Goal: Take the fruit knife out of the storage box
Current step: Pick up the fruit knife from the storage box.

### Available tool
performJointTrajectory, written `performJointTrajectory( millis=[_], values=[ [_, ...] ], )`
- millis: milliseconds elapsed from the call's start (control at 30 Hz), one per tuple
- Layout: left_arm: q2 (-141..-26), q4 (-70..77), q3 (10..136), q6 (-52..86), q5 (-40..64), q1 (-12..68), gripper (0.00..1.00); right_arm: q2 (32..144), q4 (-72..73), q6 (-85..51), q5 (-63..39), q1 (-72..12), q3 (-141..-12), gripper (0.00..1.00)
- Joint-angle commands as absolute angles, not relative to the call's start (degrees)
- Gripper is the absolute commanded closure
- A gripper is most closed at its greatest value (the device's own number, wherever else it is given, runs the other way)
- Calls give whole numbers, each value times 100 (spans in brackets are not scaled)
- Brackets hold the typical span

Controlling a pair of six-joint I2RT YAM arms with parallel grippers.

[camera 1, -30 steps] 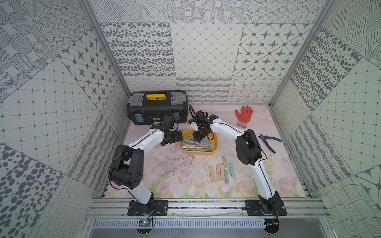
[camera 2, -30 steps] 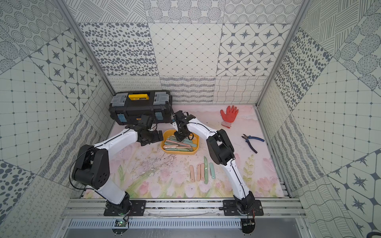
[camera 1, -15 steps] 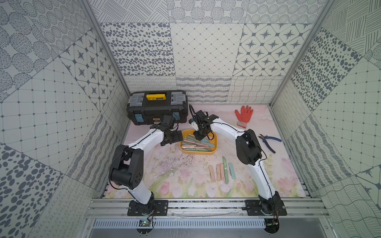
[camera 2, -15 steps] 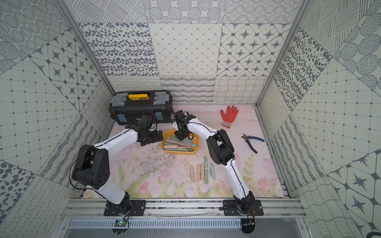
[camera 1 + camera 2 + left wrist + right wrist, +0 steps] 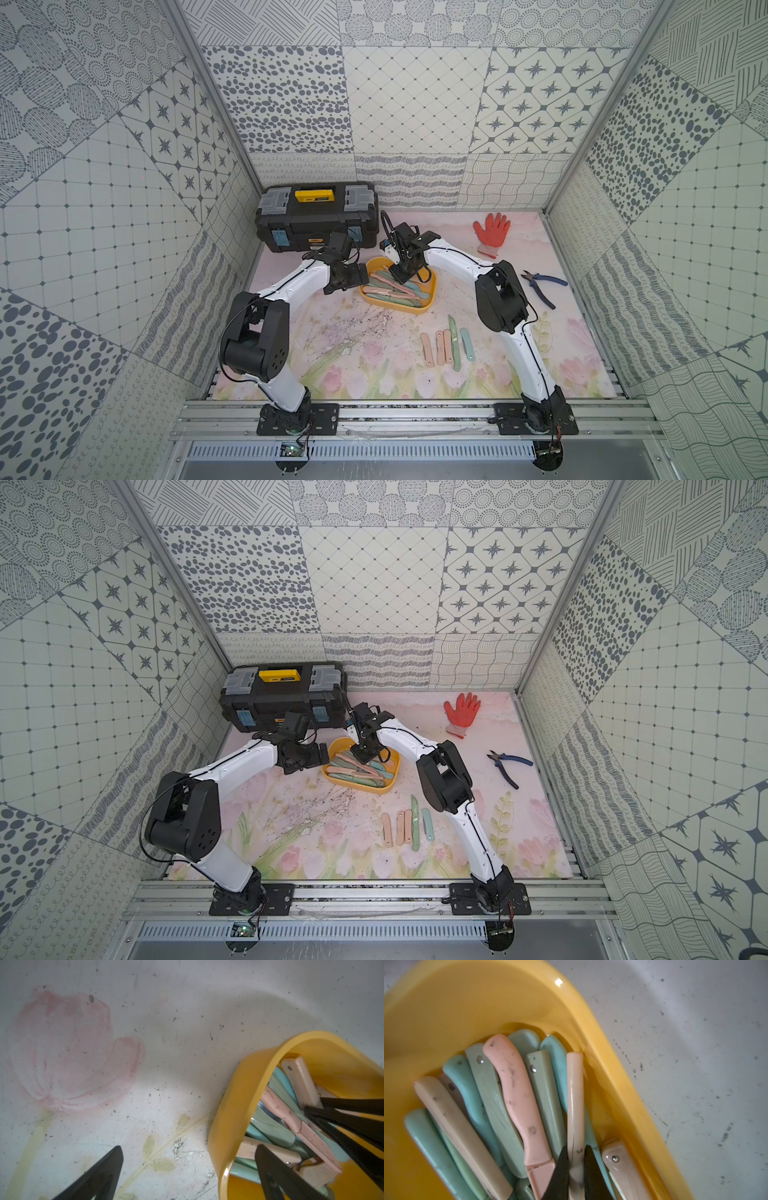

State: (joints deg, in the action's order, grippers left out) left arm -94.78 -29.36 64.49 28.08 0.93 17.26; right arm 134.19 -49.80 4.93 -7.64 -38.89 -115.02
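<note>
The yellow storage box (image 5: 400, 309) (image 5: 360, 786) sits mid-table and holds several pastel fruit knives. My right gripper (image 5: 401, 275) (image 5: 363, 755) (image 5: 576, 1148) reaches down into the box at its far end. Its jaws are shut on a cream fruit knife (image 5: 575, 1095) that stands on edge beside the box wall (image 5: 608, 1076). My left gripper (image 5: 360, 276) (image 5: 189, 1148) is open at the box's left end. It straddles the rim (image 5: 228, 1105), with one finger over the mat and the other over the knives. A pink knife (image 5: 519, 1093) lies across the pile.
A black toolbox (image 5: 318, 220) with a yellow handle stands at the back left. A red glove (image 5: 492, 230) and blue-handled pliers (image 5: 540, 284) lie to the right. Several knives (image 5: 446, 347) lie in a row on the flowered mat near the front.
My right gripper's jaws have closed onto the cream knife in the box. Neither arm has visibly shifted, and the left gripper stays open.
</note>
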Motion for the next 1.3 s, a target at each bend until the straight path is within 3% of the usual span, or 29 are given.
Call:
performJointTrajectory(
  millis=[0,567,867,1267],
  values=[
    [-9410,-2986,6487,2826,34,1748,1,13140,-4824,448,-820,-3881,-11406,87],
    [-9676,-3392,6664,2844,-242,1749,1,12347,-4614,308,-1109,-3892,-11114,87],
    [-9668,-4083,6829,2911,-994,2154,1,11938,-4504,215,-1110,-3884,-10929,87],
    [-9304,-3984,6123,3199,-740,2205,1,10832,-4174,-467,-978,-3771,-9931,84]
  ],
)
